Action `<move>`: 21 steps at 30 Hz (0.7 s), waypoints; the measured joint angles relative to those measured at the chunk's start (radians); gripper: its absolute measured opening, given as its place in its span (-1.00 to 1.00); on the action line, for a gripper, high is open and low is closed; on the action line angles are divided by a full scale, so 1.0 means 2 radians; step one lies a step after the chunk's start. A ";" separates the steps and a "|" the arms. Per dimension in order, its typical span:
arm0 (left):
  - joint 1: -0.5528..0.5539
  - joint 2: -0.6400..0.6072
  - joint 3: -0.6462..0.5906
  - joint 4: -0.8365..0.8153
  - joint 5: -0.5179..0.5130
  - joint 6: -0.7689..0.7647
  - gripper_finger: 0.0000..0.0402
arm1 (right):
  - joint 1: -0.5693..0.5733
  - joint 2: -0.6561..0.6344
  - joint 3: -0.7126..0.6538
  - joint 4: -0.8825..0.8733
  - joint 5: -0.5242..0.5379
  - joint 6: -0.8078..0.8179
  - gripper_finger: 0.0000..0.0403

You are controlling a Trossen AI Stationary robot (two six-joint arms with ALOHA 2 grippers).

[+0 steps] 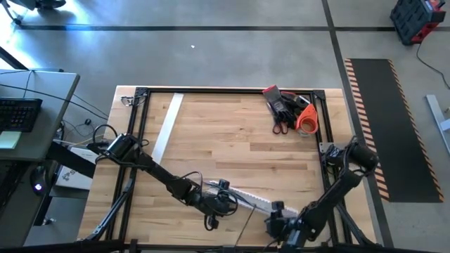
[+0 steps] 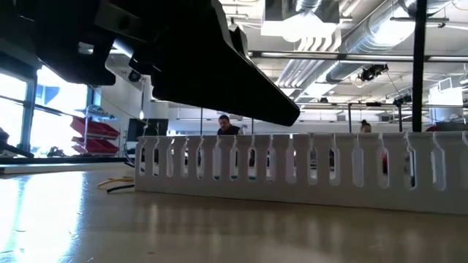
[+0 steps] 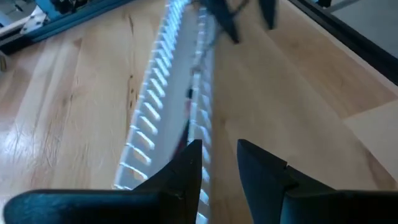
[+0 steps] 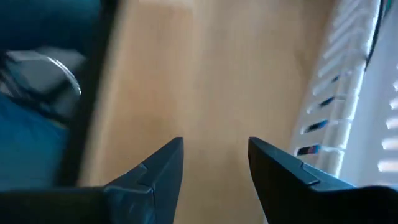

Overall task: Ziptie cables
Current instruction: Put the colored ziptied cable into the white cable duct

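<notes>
Left gripper [image 1: 226, 199] low over slotted channel [image 1: 247, 198] — cables [image 2: 115, 183] just beside

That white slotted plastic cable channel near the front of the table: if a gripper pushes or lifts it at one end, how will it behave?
The white slotted plastic cable channel probably pivots and slides rather than rolls: it sits on a flat base on the smooth wooden table. Long, with thin walls cut into fingers, it looks light and may sag if lifted by one end. Those thin fingers likely flex under a pinch.

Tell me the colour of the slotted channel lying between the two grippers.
White; the slotted channel shows best in the low view.
</notes>
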 joint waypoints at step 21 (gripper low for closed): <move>0.029 -0.001 0.000 0.084 -0.025 0.004 -0.57 | -0.003 -0.050 0.000 -0.013 0.266 -0.007 -0.29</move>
